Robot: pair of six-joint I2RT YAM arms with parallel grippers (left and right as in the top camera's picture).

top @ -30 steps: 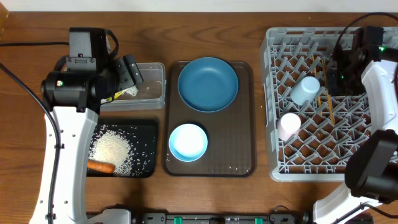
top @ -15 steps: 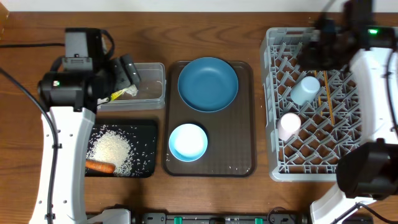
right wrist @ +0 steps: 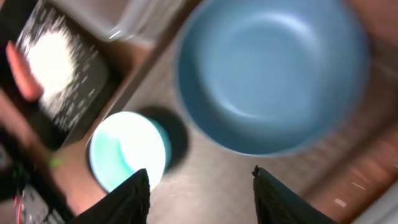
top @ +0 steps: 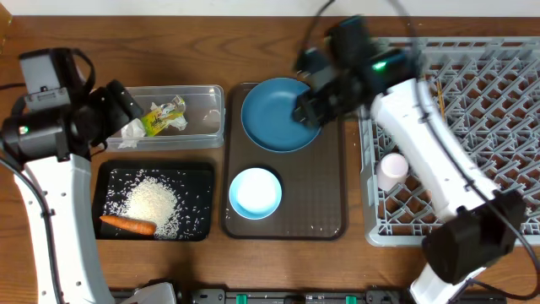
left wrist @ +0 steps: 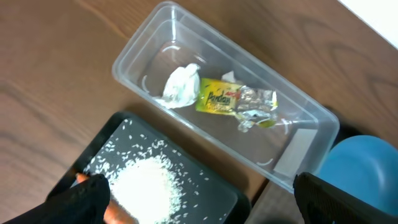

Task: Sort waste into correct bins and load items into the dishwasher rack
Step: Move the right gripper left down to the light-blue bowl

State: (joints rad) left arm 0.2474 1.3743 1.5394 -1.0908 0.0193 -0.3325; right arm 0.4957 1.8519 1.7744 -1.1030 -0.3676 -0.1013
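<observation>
Both pairs of jaws stand apart with nothing between them.

Overhead: a second ago the right gripper was over the dishwasher rack. It has since swung across and now hangs at the right edge of the blue plate, which lies on the brown serving tray with the bowl below it. The pink cup sits in the rack; the arm hides the blue cup. The left gripper has drawn back to the left of the clear tub, which holds the tissue and wrapper. The rice and carrot lie in the black tray.

Left wrist: the jaws are wide and empty. The tissue and wrapper lie side by side in the tub.

Right wrist: the picture is blurred by motion. The jaws are part open over the serving tray, with the plate ahead and the bowl to its left.

The waste looks sorted. The plate and bowl seem to be what is left to load.
</observation>
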